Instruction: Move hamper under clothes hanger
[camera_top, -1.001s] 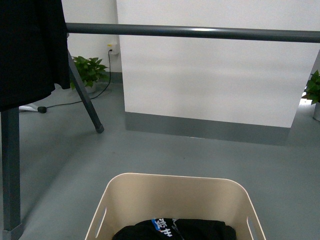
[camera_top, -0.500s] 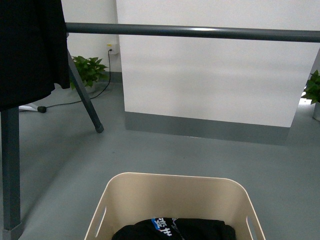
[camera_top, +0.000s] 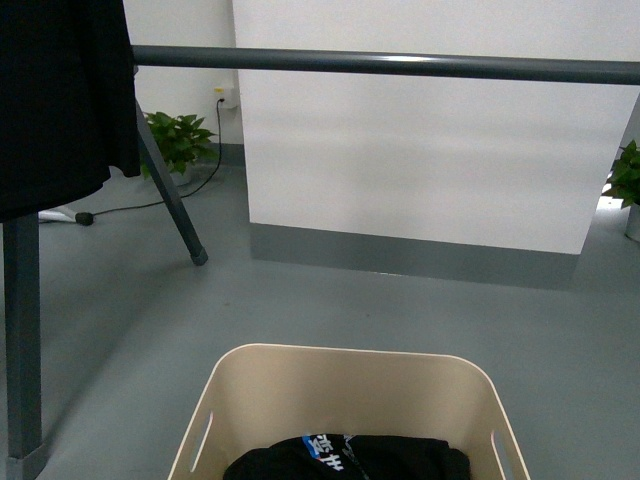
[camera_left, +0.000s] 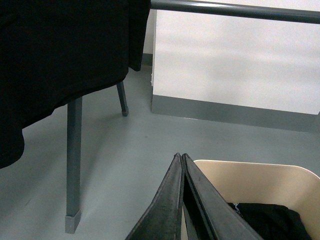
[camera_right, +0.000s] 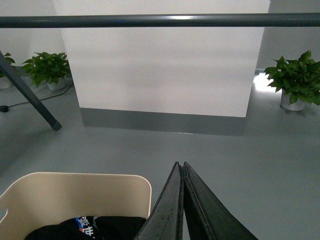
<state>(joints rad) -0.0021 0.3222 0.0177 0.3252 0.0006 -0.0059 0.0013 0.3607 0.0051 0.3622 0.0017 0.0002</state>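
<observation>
The hamper (camera_top: 345, 400) sits on the grey floor (no desk here to place it by) at the bottom centre of the front view, its long axis running left-right, short of the hanger (camera_top: 380, 64) bar overhead and farther out. The left gripper (camera_left: 181, 162) is over its left short side, the right gripper (camera_right: 179, 169) just off its right corner; both are pressed together, holding nothing. Either arm looks equally near. The hamper is smooth beige plastic with rounded corners, slot handles and dark clothes (camera_top: 350, 460) inside; the hanger is matte grey metal.
</observation>
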